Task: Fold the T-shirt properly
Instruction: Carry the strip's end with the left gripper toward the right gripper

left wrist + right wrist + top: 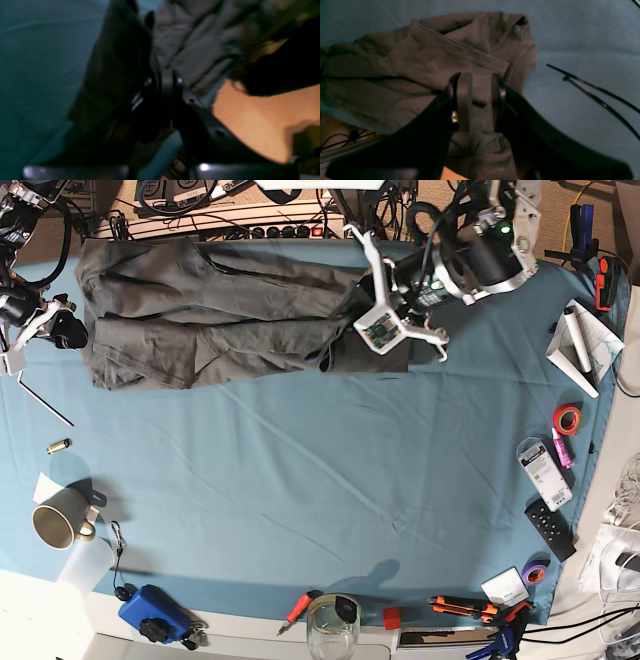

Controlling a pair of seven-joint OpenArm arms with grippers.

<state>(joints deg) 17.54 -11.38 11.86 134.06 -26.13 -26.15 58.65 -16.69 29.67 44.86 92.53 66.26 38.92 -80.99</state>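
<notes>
The dark grey-brown T-shirt [220,310] lies crumpled in a long band along the far left part of the light blue tablecloth [320,480]. My right gripper [62,330] is at the shirt's left end; in the right wrist view [480,100] its fingers [463,100] are part open above the shirt [420,62]. My left gripper [358,310] is at the shirt's right end. The left wrist view is blurred: the gripper [165,85] looks shut with dark cloth beside it and the shirt [195,45] stretching away beyond it.
A black cable tie [595,92] lies on the cloth by the right gripper. A mug [58,525], a blue device [155,615] and a glass jar [333,625] stand along the near edge. Tape rolls [570,418], a remote [550,530] and markers lie at the right.
</notes>
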